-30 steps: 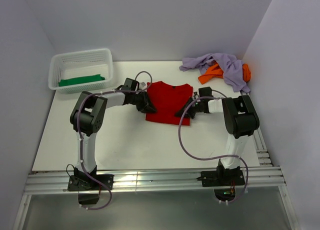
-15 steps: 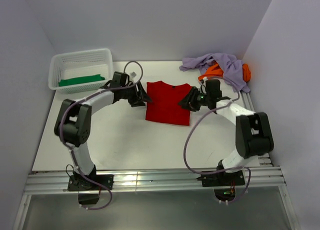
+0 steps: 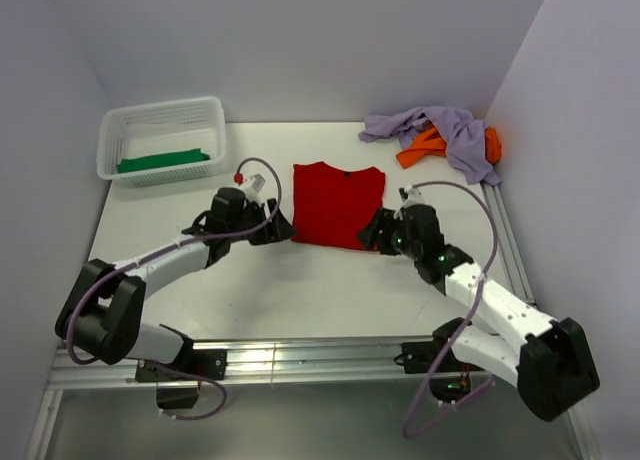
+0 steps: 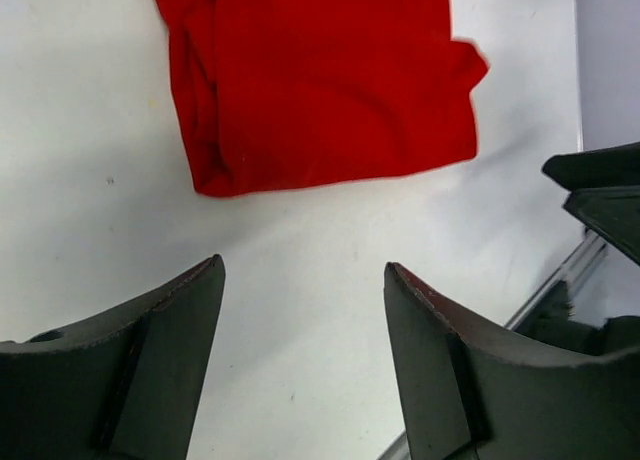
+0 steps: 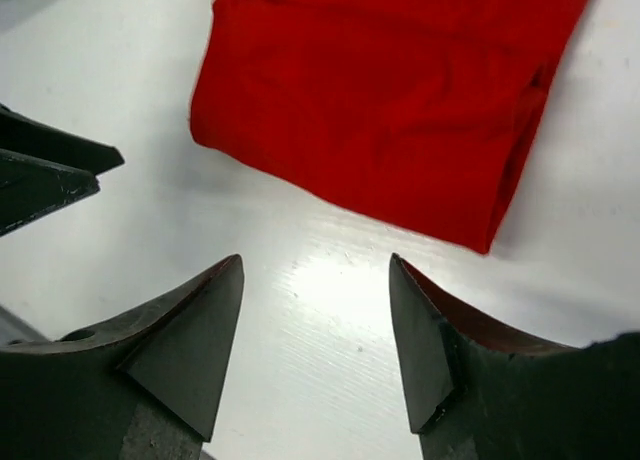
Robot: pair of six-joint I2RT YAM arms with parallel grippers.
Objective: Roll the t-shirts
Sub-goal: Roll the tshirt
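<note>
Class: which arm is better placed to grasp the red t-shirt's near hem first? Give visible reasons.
Right, marginally. The right end effector, open, sits at a near corner of the red t-shirt; the left end effector, also open, stands slightly off the opposite corner. Rolling probably needs both.

A robot test lab is shown. A white table [image 3: 300, 292] is closed in by plain pale walls [image 3: 300, 50]. The left arm [image 3: 165, 263] and the right arm [image 3: 495, 305] are bolted to a metal rail [image 3: 310, 358] at its near edge.

White table [image 3: 300, 290], pale lavender walls [image 3: 300, 40]
</note>
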